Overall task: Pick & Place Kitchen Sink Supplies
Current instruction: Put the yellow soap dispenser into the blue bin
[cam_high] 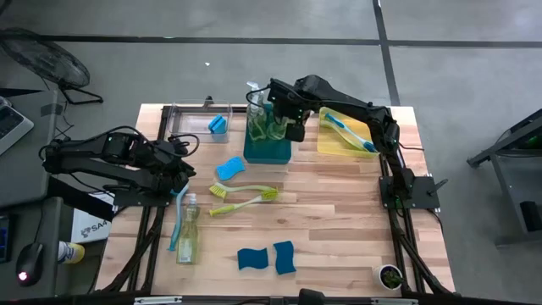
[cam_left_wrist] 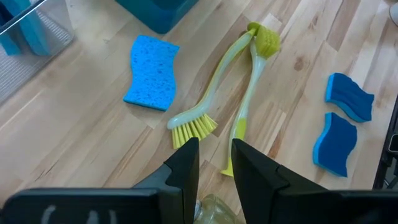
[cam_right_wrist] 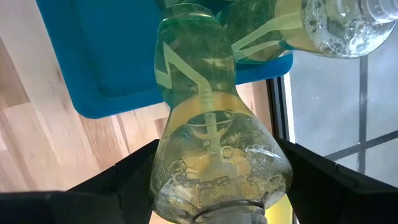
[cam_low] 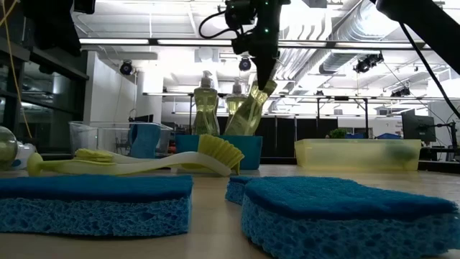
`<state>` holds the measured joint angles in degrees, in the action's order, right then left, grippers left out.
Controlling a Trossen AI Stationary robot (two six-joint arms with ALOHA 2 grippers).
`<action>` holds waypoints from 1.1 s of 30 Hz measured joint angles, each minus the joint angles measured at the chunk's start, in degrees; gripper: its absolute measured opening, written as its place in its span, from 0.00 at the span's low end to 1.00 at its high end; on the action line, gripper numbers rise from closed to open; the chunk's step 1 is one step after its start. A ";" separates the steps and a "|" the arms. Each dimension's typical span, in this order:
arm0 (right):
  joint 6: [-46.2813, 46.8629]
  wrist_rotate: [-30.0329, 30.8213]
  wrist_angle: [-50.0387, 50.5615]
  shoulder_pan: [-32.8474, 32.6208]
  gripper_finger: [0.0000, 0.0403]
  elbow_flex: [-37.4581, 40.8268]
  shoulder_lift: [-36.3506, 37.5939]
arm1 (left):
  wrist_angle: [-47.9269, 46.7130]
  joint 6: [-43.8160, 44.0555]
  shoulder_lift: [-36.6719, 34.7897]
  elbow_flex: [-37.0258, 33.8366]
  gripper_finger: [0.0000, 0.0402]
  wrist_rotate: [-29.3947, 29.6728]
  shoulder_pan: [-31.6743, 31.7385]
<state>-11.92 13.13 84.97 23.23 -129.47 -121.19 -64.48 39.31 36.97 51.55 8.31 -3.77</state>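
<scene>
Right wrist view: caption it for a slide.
Right claw grips a tilted soap bottle above the teal bin.

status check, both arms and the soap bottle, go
Right gripper shut on soap bottle, tilted over teal bin. Left gripper open above another bottle. Nothing blocking.

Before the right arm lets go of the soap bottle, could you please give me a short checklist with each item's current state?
1. Right gripper shut on the tilted soap bottle: ok.
2. Bottle over the teal bin: ok.
3. Bottle upright for release: not ok, it leans.
4. Room beside the two bottles already in the bin: cannot tell.
5. Left gripper away from the bin, open over the table bottle: ok.
</scene>
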 joint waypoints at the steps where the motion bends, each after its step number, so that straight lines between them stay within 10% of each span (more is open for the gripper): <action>1: -0.64 0.21 0.02 0.02 0.69 0.00 0.00 | 0.01 0.00 0.00 0.00 0.23 0.01 0.00; 33: -10.51 5.64 -1.42 -1.33 0.69 0.00 -3.69 | 0.01 0.04 0.01 0.00 0.23 -0.30 -0.02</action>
<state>-22.44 18.77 83.56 21.90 -129.47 -124.88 -64.47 39.35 36.98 51.55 8.01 -3.79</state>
